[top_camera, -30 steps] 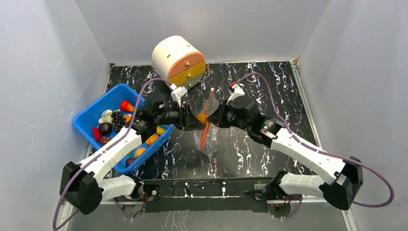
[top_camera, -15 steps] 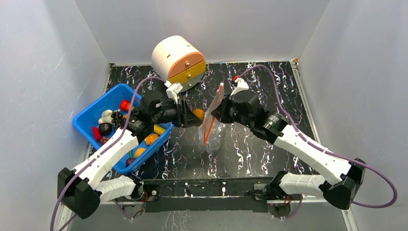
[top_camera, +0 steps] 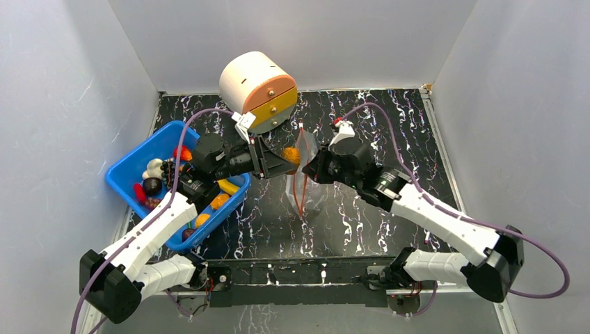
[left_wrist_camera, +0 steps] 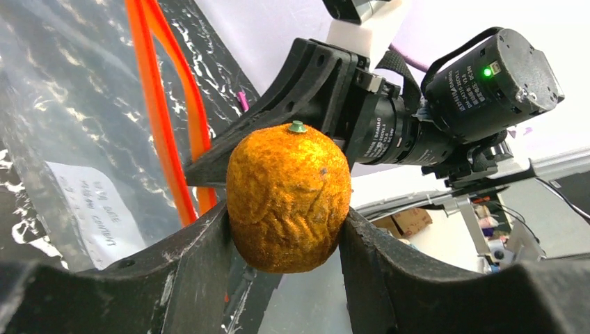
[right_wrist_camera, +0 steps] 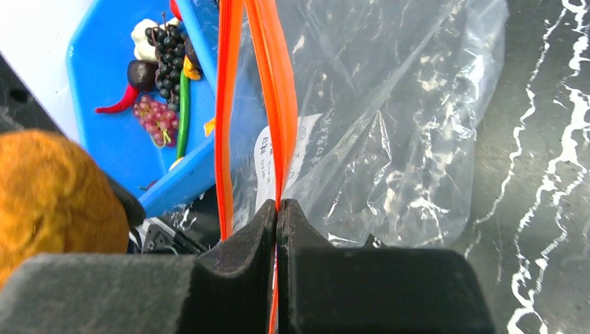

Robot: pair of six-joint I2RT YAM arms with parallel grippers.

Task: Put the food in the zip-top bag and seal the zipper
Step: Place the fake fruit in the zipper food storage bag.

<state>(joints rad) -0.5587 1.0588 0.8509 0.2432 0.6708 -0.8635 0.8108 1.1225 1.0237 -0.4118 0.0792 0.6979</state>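
Black marble-patterned table [top_camera: 362, 223], enclosed by pale grey walls [top_camera: 69, 104]. Contents as follows.

1. Zip-top bag [top_camera: 309, 202]: clear, crinkly plastic pouch at the centre of the table, stood on edge with its mouth turned left. White label [left_wrist_camera: 97, 216] with handwriting on one face. Whether its lower end rests on the table cannot be told.

2. Zipper [right_wrist_camera: 226, 104]: thin red-orange strip in two lips along the bag's mouth. The lips are parted and the mouth is open.

3. Right gripper [right_wrist_camera: 277, 209]: jaws pressed together, pinching the zipper lip on the side away from the orange fruit. The other lip stands free just beside it.

4. Left gripper [top_camera: 282, 160]: jaws about half spread, clamped on the orange fruit [left_wrist_camera: 289, 198] with one finger on each side.

5. Orange fruit: round, with a rough dimpled peel and a small green stem nub on top. Held in the air just left of the parted lips.

6. Blue bin [top_camera: 132, 167]: left side of the table, beneath the left arm. Holds loose food: white garlic [right_wrist_camera: 142, 38], dark purple grapes [right_wrist_camera: 167, 49], pink grapes [right_wrist_camera: 158, 120], red chilli [right_wrist_camera: 115, 104], green bean [right_wrist_camera: 183, 104] and yellow banana [top_camera: 228, 186].

7. Drum-shaped drawer unit [top_camera: 254, 87]: cream body with peach and yellow drawer fronts, at the far centre of the table.
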